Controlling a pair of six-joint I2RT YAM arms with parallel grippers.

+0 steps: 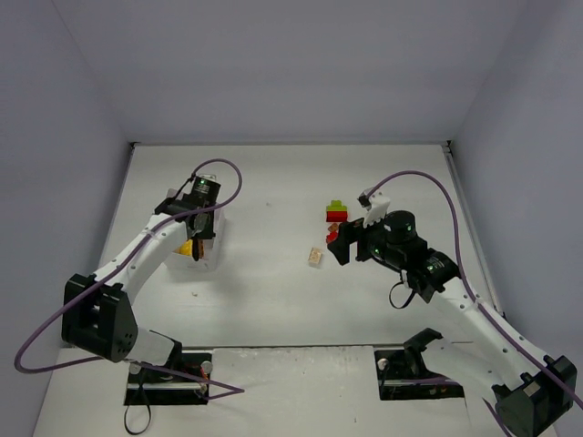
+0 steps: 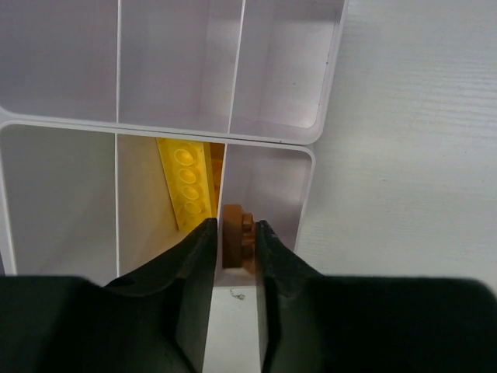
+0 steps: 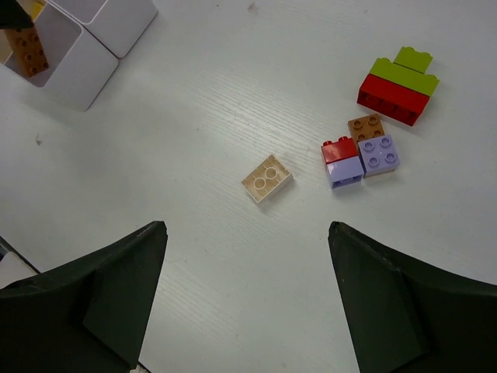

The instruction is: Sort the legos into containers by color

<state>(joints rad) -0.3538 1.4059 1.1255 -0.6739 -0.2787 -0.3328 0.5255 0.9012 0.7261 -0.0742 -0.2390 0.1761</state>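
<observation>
My left gripper (image 2: pixel 234 233) is opening around an orange-brown brick (image 2: pixel 236 235), over a near cell of the white tray (image 2: pixel 318 124). A yellow brick (image 2: pixel 186 183) lies in the cell beside it. In the top view the left gripper (image 1: pixel 198 233) hangs over the tray (image 1: pixel 208 261). My right gripper (image 3: pixel 247 226) is open and empty above the table, near an upturned beige brick (image 3: pixel 268 178). To its right lie a red brick (image 3: pixel 392 97), a green one (image 3: pixel 404 70), a small orange-brown one (image 3: pixel 366 126), two lilac ones (image 3: pixel 380 153) and a small red one (image 3: pixel 339 149).
The tray's far cells (image 2: pixel 178 62) hold nothing. The tray corner (image 3: pixel 85 54) shows at the right wrist view's top left. Grey walls (image 1: pixel 291 73) enclose the table on three sides. The loose bricks (image 1: pixel 336 213) cluster right of centre, under the right gripper (image 1: pixel 342 241).
</observation>
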